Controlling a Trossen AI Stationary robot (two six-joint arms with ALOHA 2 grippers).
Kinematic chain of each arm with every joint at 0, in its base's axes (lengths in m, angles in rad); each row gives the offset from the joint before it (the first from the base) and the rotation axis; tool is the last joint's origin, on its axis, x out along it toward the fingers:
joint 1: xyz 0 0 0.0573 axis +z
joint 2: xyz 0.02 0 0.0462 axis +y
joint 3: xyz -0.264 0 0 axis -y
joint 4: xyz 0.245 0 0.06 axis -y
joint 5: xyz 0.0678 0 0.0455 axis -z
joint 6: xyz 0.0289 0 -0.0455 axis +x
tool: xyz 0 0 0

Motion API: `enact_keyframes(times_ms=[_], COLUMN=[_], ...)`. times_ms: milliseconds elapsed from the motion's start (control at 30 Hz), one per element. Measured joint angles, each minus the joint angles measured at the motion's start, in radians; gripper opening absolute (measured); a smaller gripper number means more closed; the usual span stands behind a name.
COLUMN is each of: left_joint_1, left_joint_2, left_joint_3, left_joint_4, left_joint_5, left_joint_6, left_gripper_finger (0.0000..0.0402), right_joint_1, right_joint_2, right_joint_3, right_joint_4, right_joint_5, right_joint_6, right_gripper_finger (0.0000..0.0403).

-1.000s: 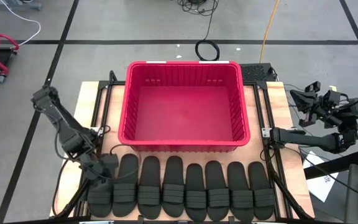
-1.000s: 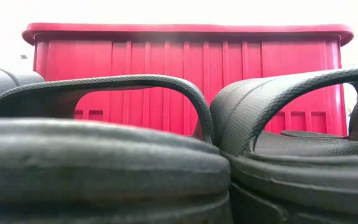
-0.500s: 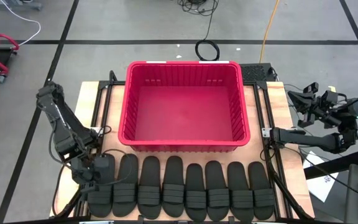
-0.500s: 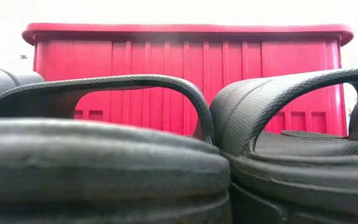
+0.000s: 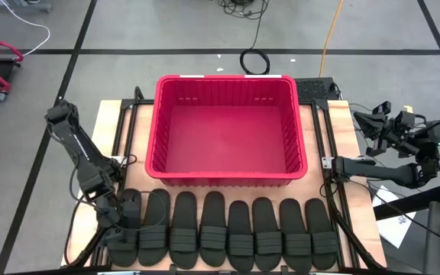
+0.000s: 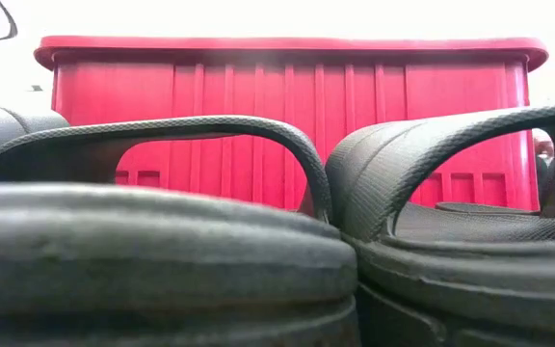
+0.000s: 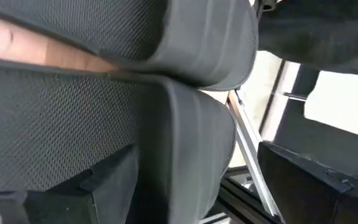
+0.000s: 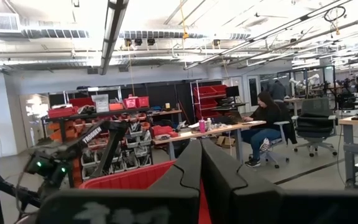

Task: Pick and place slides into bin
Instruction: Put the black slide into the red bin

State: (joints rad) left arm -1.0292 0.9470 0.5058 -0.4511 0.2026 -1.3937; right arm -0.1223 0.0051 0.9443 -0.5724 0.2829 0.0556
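Wooden tabletop (image 5: 128,134) is seen carrying the empty bin (image 5: 226,177); all eight slides (image 5: 228,231) lie in a row before it. Left gripper (image 5: 121,218), fingers wide, is lowered at the leftmost slide (image 5: 124,229); right gripper (image 5: 363,118) is parked aside, fingers closed.

You see the slides (image 5: 228,229) in matte black, their straps ribbed and their rubber finely pebbled up close. The bin (image 5: 228,172) is bright red with vertical ribbing on its walls. Your bench (image 5: 357,206) shows pale wood under black rails, and the arms are dark.
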Motion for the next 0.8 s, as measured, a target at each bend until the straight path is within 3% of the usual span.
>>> enact_keyframes(times_ms=[233,333,467,667,800], left_joint_1=[0.0,0.0,0.0,0.0,0.0], left_joint_2=[0.0,0.0,0.0,0.0,0.002], left_joint_3=[-0.107,-0.123,-0.124,-0.126,-0.109], left_joint_4=[0.167,0.189,0.198,0.276,0.308], left_joint_5=[0.104,0.129,0.14,0.147,0.163], left_joint_6=[-0.054,-0.056,-0.04,-0.005,-0.002], left_gripper_finger=[0.0321,0.0298,0.0215,0.0036,0.0015], right_joint_1=[0.0,0.0,0.0,0.0,0.0], right_joint_2=[0.0,0.0,0.0,0.0,0.0], right_joint_3=[0.0,0.0,0.0,0.0,0.0], right_joint_4=[0.0,0.0,-0.001,-0.013,-0.016], right_joint_5=[0.0,0.0,-0.001,-0.001,-0.001], right_joint_6=[0.019,0.019,0.039,0.04,0.038], right_gripper_finger=[0.0,0.0,0.0,0.0,0.0])
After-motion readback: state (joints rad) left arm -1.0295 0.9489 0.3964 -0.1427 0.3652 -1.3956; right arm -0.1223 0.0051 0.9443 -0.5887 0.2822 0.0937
